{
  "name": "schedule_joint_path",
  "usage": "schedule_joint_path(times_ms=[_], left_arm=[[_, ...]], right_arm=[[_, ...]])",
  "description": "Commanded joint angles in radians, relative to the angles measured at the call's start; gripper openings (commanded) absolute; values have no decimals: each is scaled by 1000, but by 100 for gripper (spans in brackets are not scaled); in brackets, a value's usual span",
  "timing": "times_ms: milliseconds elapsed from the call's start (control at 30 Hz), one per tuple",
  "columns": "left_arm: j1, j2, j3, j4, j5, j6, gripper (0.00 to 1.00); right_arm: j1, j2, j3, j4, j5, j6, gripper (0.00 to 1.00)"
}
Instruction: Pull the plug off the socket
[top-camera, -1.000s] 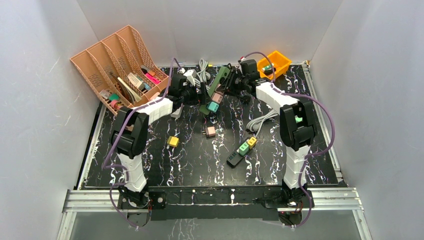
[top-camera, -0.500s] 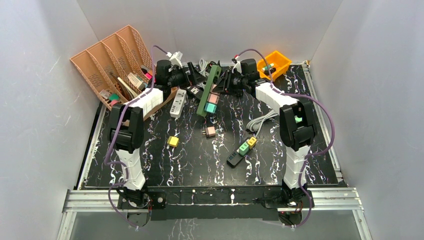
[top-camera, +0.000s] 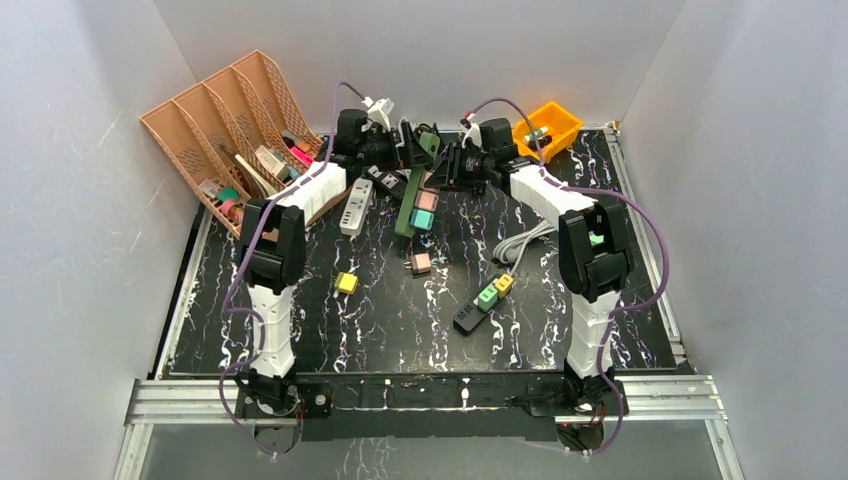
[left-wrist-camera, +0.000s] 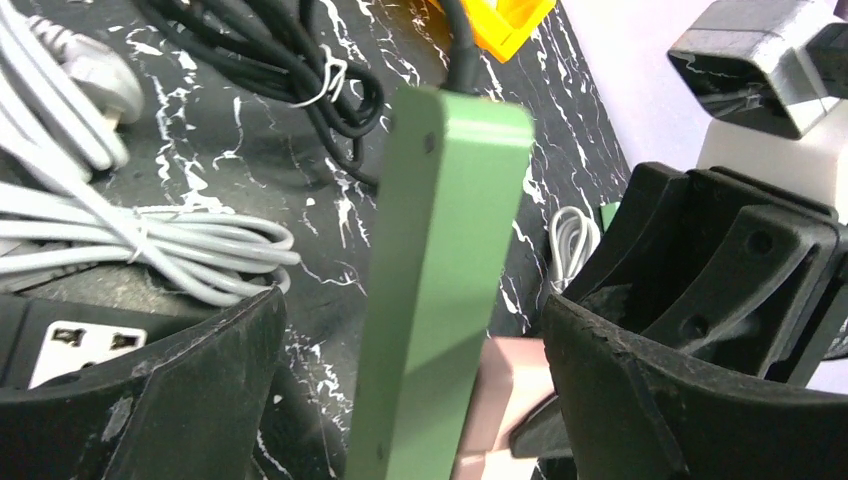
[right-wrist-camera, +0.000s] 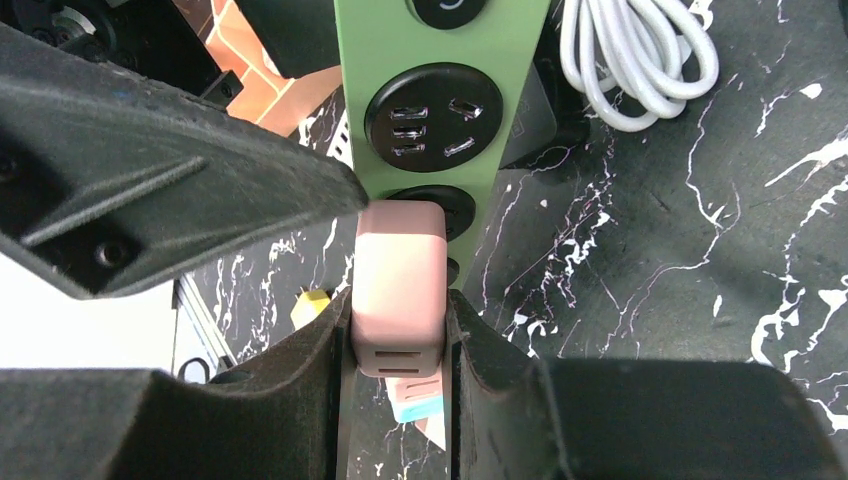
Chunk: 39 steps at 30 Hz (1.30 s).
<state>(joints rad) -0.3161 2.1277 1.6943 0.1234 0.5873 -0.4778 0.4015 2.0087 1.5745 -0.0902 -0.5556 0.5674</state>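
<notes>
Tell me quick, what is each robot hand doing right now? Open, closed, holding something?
Left gripper: open, with the green power strip between its fingers, not squeezed.
Right gripper: closed on the pink plug.

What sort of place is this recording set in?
Most likely a robot lab test cell, not a home: plain white walls box in a black marbled table on an aluminium frame. Practice hardware lies about, and the right tool grips a pink plug in a green power strip.
</notes>
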Motion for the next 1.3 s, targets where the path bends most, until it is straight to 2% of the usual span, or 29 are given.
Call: schedule_joint_path(times_ms=[0,267,333,367,400,433,467,500,700,1033,1133,1200,1267], left_arm=[[-30,15,75,-66,-9,47,98],[-72,96,211,-206,-88,113,98],[-74,102,213,-215,-114,111,93],[-73,103,212,-220,-130,111,85],[-71,103,211,-225,-143,112,68],[-68,103,210,-226,-151,112,43],[-63,103,211,-229,-156,108,10],[-56,103,210,-234,-162,105,0],[-13,96,226,-254,-187,158,0],[3,154,399,-389,-339,364,0],[8,152,410,-398,-346,374,0],[14,146,422,-398,-338,374,0],[28,137,454,-399,-297,354,0]], right_arm=[[23,-79,90,84,-43,-46,0],[37,-65,130,61,-30,-54,0],[37,-65,138,57,-28,-54,0],[37,-67,140,54,-27,-55,0],[37,-71,139,51,-25,-58,0],[37,-77,137,48,-23,-60,0],[37,-84,134,46,-21,-63,0],[37,-91,131,44,-19,-66,0],[33,-179,99,23,-10,-71,0],[-45,-365,3,89,-92,25,0],[-72,-379,0,107,-139,54,0],[-74,-372,-11,52,-121,18,0],[-71,-321,-125,-8,-123,-11,0]])
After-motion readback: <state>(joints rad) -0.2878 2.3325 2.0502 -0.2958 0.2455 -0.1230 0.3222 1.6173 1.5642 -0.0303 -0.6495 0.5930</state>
